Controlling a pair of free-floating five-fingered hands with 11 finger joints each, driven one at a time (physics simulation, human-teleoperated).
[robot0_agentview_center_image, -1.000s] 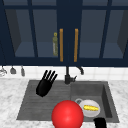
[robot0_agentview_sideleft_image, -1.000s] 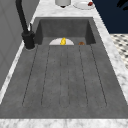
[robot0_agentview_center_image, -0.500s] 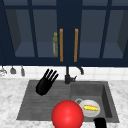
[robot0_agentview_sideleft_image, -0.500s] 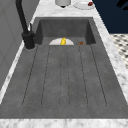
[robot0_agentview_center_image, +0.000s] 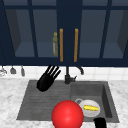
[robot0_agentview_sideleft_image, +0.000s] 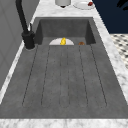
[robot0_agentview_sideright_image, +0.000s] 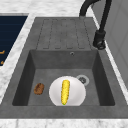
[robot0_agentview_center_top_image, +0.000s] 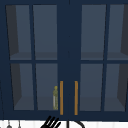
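fingers of my left hand (robot0_agentview_center_image: 45, 81) spread straight, holding nothing, raised over the draining board (robot0_agentview_center_image: 45, 100) toward the cabinet handles (robot0_agentview_center_image: 61, 45); bottle (robot0_agentview_center_image: 55, 45) sits behind the glass, l. door. right hand (robot0_agentview_center_image: 100, 123) low at sink's front edge, fingers can't tell. step, i judge: reaching up; next calls for closing on l. handle.

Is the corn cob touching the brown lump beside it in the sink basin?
Apart. The right side view shows the corn cob on the white plate, with bare basin floor between plate and brown lump.
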